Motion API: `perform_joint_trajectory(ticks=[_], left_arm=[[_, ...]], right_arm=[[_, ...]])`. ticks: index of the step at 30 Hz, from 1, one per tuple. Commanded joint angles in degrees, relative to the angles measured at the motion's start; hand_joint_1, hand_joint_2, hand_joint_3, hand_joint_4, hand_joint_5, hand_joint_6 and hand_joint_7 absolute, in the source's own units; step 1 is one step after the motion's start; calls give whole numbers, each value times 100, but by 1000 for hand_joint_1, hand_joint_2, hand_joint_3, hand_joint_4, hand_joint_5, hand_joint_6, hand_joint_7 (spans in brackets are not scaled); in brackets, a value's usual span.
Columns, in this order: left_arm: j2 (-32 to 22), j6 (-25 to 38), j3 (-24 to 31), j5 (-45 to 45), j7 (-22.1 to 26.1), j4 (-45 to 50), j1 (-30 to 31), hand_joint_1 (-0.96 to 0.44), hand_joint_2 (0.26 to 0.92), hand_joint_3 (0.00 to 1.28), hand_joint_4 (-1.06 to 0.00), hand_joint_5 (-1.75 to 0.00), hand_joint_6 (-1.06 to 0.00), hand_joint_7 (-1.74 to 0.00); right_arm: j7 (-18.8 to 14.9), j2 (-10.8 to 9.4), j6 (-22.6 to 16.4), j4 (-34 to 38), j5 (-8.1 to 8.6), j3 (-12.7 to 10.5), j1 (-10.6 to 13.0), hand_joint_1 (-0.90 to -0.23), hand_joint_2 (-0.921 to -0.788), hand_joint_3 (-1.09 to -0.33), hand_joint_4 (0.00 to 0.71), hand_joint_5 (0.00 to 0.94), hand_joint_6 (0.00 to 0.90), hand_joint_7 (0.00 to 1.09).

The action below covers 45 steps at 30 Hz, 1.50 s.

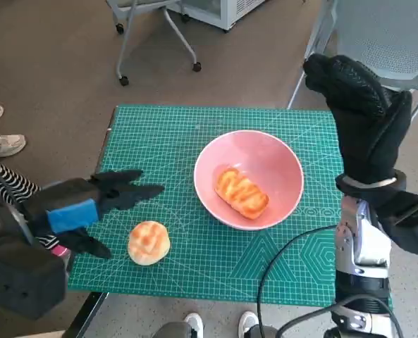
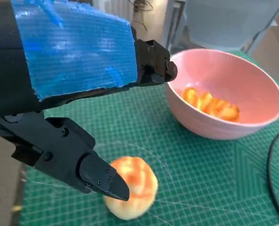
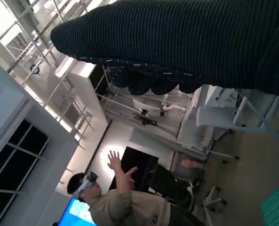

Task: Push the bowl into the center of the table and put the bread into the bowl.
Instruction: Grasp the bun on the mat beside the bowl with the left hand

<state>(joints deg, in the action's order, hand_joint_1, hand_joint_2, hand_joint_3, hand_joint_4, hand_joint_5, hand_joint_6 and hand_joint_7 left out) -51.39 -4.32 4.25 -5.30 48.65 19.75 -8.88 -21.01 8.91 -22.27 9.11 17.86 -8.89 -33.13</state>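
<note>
From the head camera, the pink bowl [image 1: 249, 179] sits near the middle of the green cutting mat [image 1: 159, 134], and there's one piece of bread, a long striped roll [image 1: 242, 193], already lying inside it. A second piece, a round bun [image 1: 149, 243], is out on the mat, just beside the bowl on the side towards the left hand [image 1: 99, 201]. So two breads in all, one bowl, one mat.

That left hand hovers just beside the bun, away from the bowl, fingers spread apart and holding nothing. The left wrist camera gives what the head view can't: the bun [image 2: 132, 187] seen low and close, sitting below the black fingers [image 2: 104, 178] of the left hand [image 2: 78, 108], the nearer fingertip overlapping its edge, though whether it touches the bun I can't say. The bowl [image 2: 224, 101] shows side-on here, the roll [image 2: 210, 104] resting on its floor.

The right hand [image 1: 364, 120] is raised beside the bowl, on the side away from the bun, gloved fingers extended, nothing in it. The right wrist camera sees only a corner of the green mat, the glove [image 3: 186, 42] and, beyond it, a person [image 3: 125, 202] wearing a headset with both hands lifted. A black cable [image 1: 293, 246] curves over the mat near the bowl.
</note>
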Motion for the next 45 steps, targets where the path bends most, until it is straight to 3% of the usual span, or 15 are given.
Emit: perform_joint_trajectory(ticks=[1, 17, 27, 32, 37, 38, 39, 40, 42, 45], left_arm=[[134, -106, -261, -209, -157, -178, 129, -316, 745, 1, -134, -8, -240, -67], [583, -506, -996, -663, -503, -1045, 74, -292, 747, 1, -157, -7, -259, -37], [871, -757, -1445, -1019, -741, -1835, -1, -216, 745, 1, -238, -25, -323, -45], [891, -673, -1554, -1156, -734, -1949, -39, -119, 762, 12, -398, -47, -467, -84], [854, -562, -1613, -1295, -739, -1926, -70, -38, 805, 61, -660, -111, -670, -225], [845, -566, -1616, -1326, -754, -1922, -69, -23, 799, 104, -718, -155, -667, -355], [840, -568, -1616, -1349, -764, -1919, -67, -15, 843, 101, -707, -515, -628, -673], [832, -586, -1615, -1380, -784, -1924, -68, -9, 871, 107, -690, -757, -595, -887], [821, -631, -1606, -1411, -818, -1941, -70, -4, 884, 113, -700, -985, -594, -1003], [798, -691, -1584, -1422, -873, -1952, -62, -1, 882, 123, -720, -1118, -615, -1082]], right_arm=[[-52, 60, 43, 52, 20, -21, 70, -661, -921, -627, 168, 2, 41, 570], [-67, 95, 97, -21, 48, -48, 109, -662, -921, -626, 163, 0, 43, 566], [-47, 110, 131, -79, 23, -37, 131, -667, -921, -630, 156, 0, 43, 564], [-69, 137, 158, -88, 63, -55, 139, -669, -921, -629, 155, 0, 44, 564], [-47, 134, 213, -146, 74, -38, 147, -668, -921, -629, 154, 0, 44, 563], [-46, 132, 212, -150, 69, -33, 152, -669, -921, -629, 153, 0, 44, 563], [-45, 130, 212, -154, 65, -30, 156, -669, -921, -629, 153, 0, 44, 563], [-48, 128, 210, -146, 63, -29, 155, -670, -921, -629, 153, 0, 44, 563], [-51, 127, 210, -137, 61, -27, 153, -670, -921, -629, 153, 0, 44, 562], [-54, 125, 208, -142, 62, -25, 163, -669, -921, -630, 152, 0, 44, 562]])
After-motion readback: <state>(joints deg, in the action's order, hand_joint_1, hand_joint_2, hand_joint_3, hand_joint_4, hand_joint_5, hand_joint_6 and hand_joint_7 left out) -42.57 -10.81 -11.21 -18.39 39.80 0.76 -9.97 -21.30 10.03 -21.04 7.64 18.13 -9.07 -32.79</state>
